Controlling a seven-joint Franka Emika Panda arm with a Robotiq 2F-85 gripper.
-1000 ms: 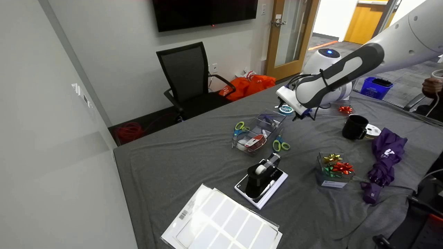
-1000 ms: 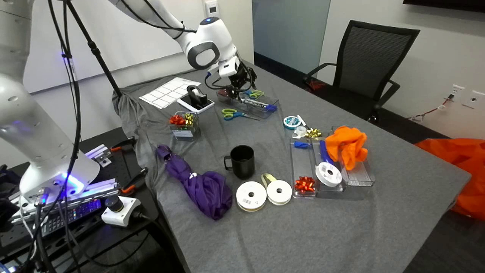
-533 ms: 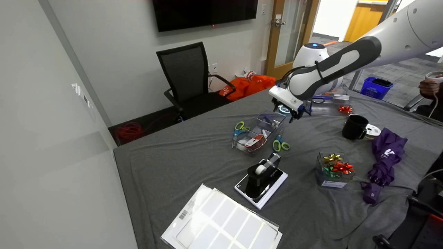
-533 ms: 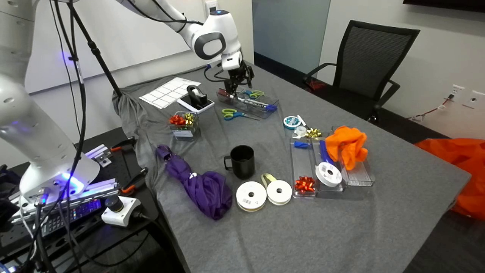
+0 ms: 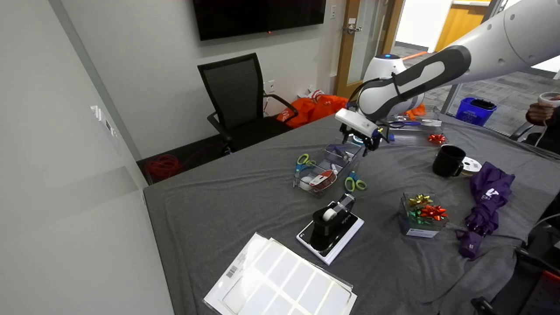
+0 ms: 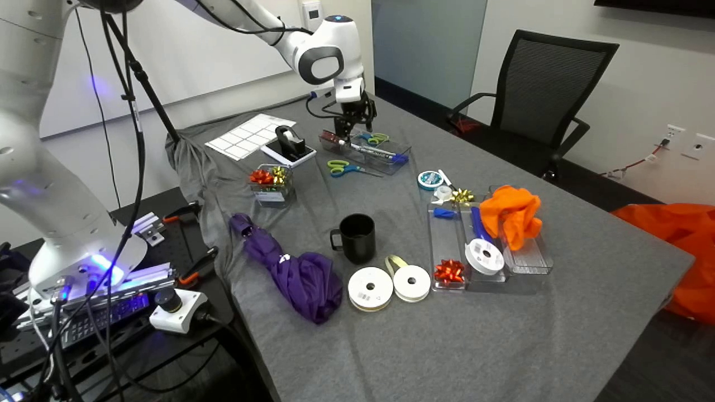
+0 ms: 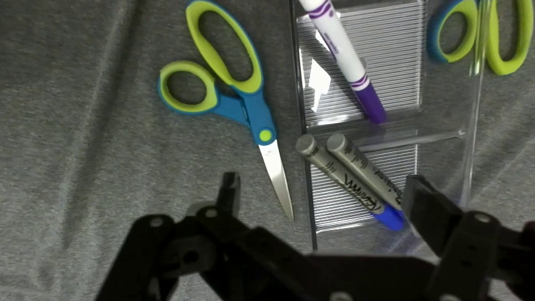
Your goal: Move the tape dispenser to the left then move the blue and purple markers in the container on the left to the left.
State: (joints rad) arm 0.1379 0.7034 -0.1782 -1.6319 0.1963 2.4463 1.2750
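Note:
The black tape dispenser stands on a black-topped white slab; it also shows in an exterior view. The clear divided container lies on the table; it also shows in both exterior views. In the wrist view, two grey markers with blue caps lie slanted in one compartment. A white marker with a purple cap leans in the adjoining compartment. My gripper is open and empty over the blue-capped markers' end of the container; it also shows in both exterior views.
Scissors lie on both sides of the container. A bow box, black mug, purple umbrella and label sheets are on the table. Another clear container with an orange cloth stands farther along.
My gripper has shifted left in an exterior view, towards the container, and the wrist has become more upright. The tape dispenser, container and markers have not visibly moved.

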